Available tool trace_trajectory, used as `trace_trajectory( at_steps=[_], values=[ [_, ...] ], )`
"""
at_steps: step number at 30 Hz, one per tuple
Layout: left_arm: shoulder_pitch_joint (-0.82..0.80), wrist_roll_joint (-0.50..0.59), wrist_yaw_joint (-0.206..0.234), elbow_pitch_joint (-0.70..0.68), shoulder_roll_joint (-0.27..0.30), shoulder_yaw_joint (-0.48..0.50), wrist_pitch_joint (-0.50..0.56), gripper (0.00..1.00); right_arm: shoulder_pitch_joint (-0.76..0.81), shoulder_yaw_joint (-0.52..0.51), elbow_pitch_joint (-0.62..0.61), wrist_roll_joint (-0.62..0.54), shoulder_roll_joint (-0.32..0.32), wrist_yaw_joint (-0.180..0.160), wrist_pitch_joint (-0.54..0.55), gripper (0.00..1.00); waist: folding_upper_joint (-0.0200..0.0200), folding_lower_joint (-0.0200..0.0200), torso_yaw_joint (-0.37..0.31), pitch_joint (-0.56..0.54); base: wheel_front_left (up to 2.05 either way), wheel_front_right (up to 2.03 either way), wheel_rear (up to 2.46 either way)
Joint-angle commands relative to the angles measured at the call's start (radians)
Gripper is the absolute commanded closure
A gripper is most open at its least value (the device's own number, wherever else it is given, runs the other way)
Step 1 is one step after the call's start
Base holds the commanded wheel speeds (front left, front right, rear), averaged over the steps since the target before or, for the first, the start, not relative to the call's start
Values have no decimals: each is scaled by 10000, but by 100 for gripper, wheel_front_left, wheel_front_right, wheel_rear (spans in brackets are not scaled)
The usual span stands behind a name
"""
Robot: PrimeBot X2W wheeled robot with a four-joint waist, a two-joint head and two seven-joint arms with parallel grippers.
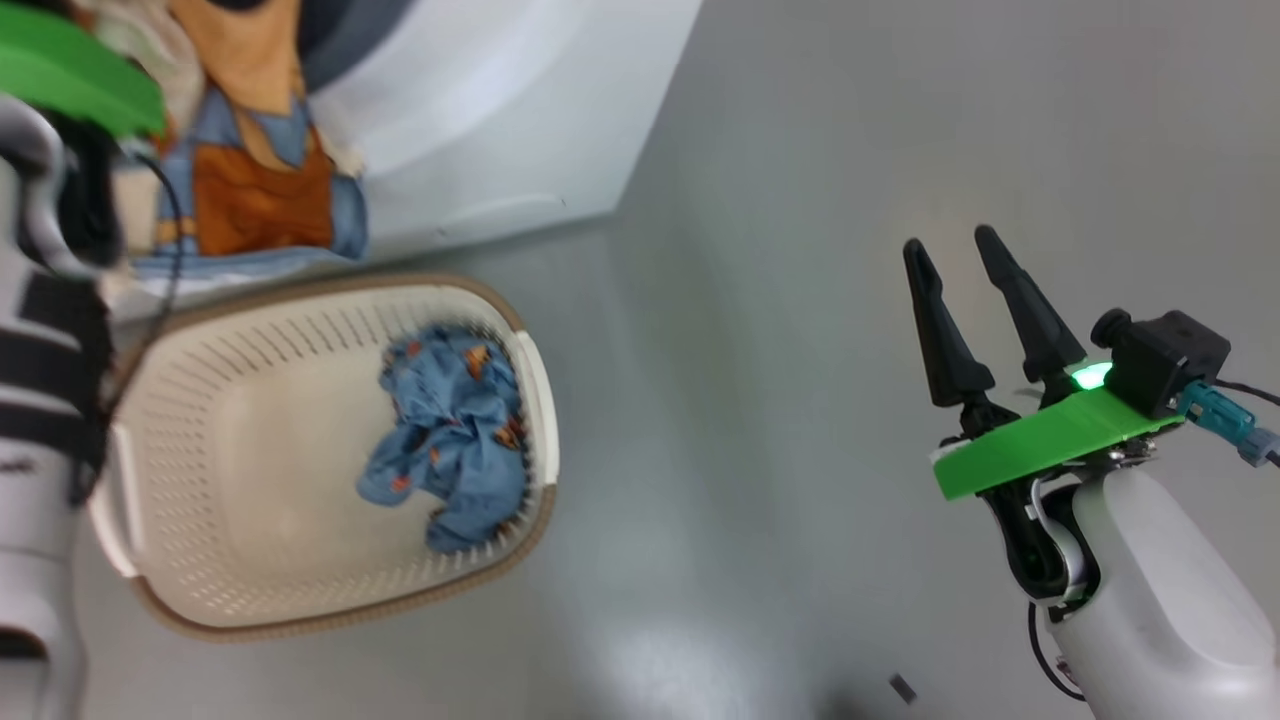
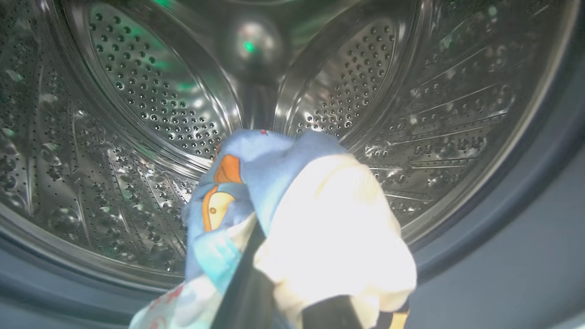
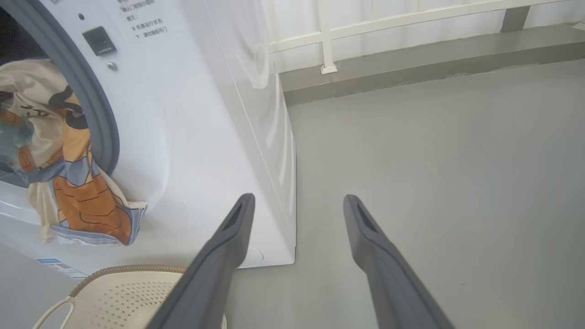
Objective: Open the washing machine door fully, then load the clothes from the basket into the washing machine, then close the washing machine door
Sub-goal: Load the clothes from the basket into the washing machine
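Note:
The washing machine stands open; its door is out of view. My left gripper reaches into the steel drum, shut on a blue and cream garment. The rest of that garment hangs out over the grey seal and down the machine's front. Below it on the floor sits the cream basket, with a crumpled blue garment inside. My right gripper hovers open and empty over the floor to the right, apart from the basket.
Grey floor spreads to the right of the machine and basket. My left forearm runs along the basket's left side. A low ledge and white railing stand behind the machine's side.

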Motion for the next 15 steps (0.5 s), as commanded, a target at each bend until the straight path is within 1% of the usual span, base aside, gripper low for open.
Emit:
trace_trajectory(
  at_steps=[1,8,12,13,15],
  values=[
    [-498,147,-30,28,494,132,-122,100,-26,112,-284,-163,1,54,-92,0,-1,-2,-509,1000,0,0,0],
    [-2007,321,-17,1177,768,150,-266,100,-107,63,-444,-219,237,54,-92,0,-1,-2,-904,1671,0,0,0],
    [-2795,423,323,1443,952,336,-431,100,-116,2,-510,-219,352,54,-92,0,-1,-2,-1130,1888,0,0,0],
    [-2960,458,383,1367,985,414,-466,100,-102,-22,-527,-220,375,54,-92,0,-1,-2,-1159,1926,0,0,0],
    [-3240,667,593,776,1142,693,-491,100,-82,-43,-553,-227,428,54,-92,0,-1,-2,-1215,2003,0,0,0]
  ],
)
